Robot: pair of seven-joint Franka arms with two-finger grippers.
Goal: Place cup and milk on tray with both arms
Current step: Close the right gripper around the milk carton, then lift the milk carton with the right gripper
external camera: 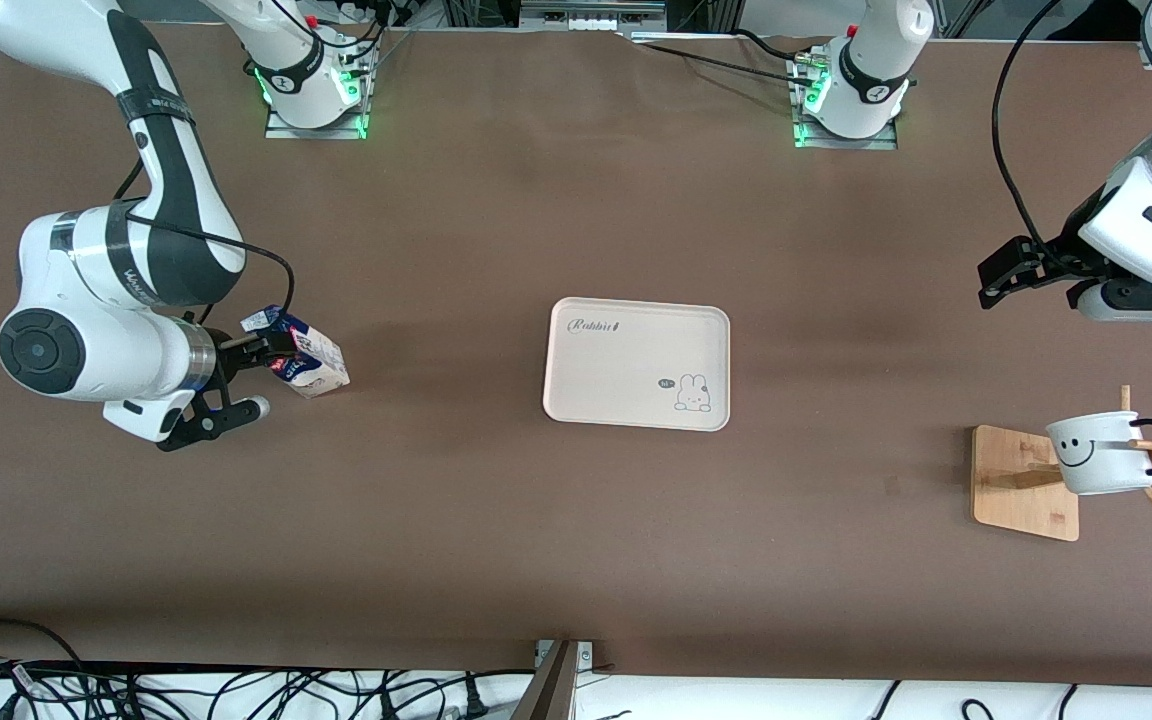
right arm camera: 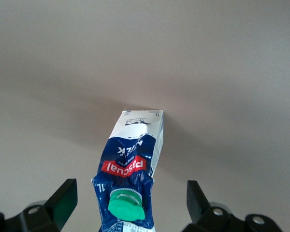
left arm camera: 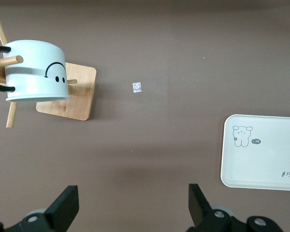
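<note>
Tray [external camera: 636,340]: cream-beige, "Rabbit" lettering and rabbit drawing, flat at mid-counter [external camera: 536,550], nothing on it; neither item delivered, so by these views both placements are outstanding. Milk carton [external camera: 304,358]: dark blue and white, red marks, green cap [right arm camera: 126,204]; it stands tilted toward the right arm's end of the counter, base apparently on the surface, well apart from the tray. Right pincer [external camera: 271,358]: still short of the carton, fingers spread but not yet on either side of it; the right wrist view shows clear gaps between both fingers [right arm camera: 63,195] and the carton, so no grip is made. Judgement: right arm poised for the grasp, closing not yet done. Smiley-face mug [external camera: 1101,452]: white, black handle, hung on a peg of the wooden mug rack [external camera: 1024,482] toward the left arm's end of the counter, well apart from the tray. Left pincer [external camera: 1026,268]: up in the air, fingers apart and holding nothing; the mug and rack lie ahead of it and below it, untouched. Remaining: grasp and carry the carton; reach, unhook and carry the mug; set both on the tray. Progress: early.
</note>
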